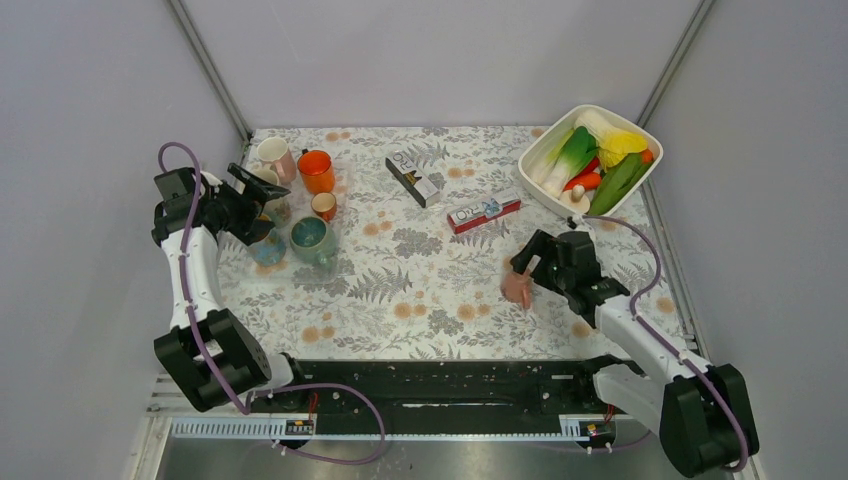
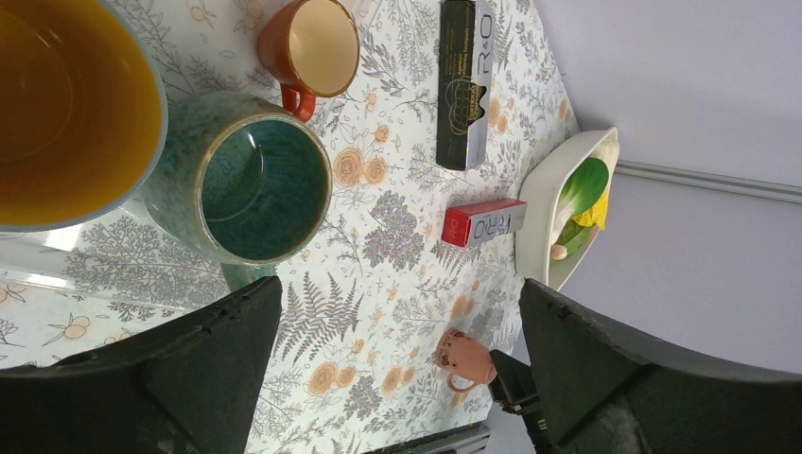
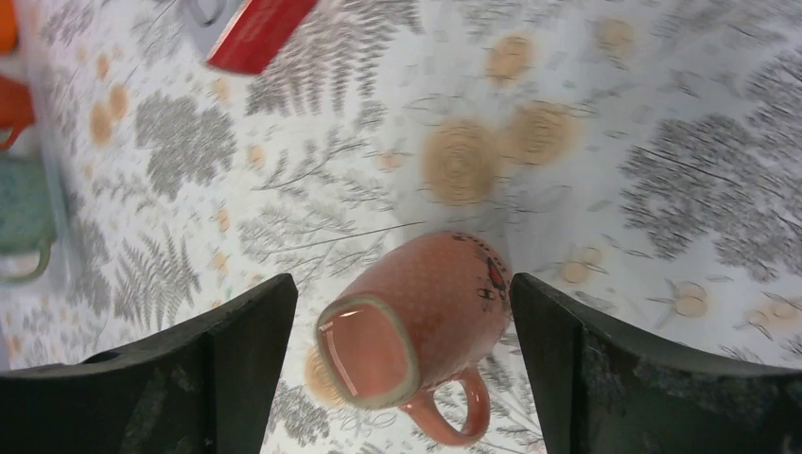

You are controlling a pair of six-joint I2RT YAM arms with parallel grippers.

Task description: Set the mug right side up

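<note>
1. The floral bench [image 1: 420, 300] bears a white tub [image 1: 541, 150] of vegetables at 2 o'clock.
2. The right claw [image 3: 402, 293] is spread wide astride the pink mug [image 1: 517, 287]; whether it touches the mug, I cannot tell.
3. The left claw [image 2: 399, 288], at 9 o'clock, gapes wide and holds nothing, beside a teal cup [image 2: 265, 189].
4. The pink mug stands upside down at 4 o'clock.

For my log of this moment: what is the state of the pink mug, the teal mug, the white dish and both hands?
Salmon-pink ceramic mug: upside down, base showing, not gripped.
Teal glazed ceramic mug: upright, empty.
White rectangular dish: filled with vegetables.
Left hand: open, holding nothing.
Right hand: open, fingers either side of the salmon-pink mug.
</note>
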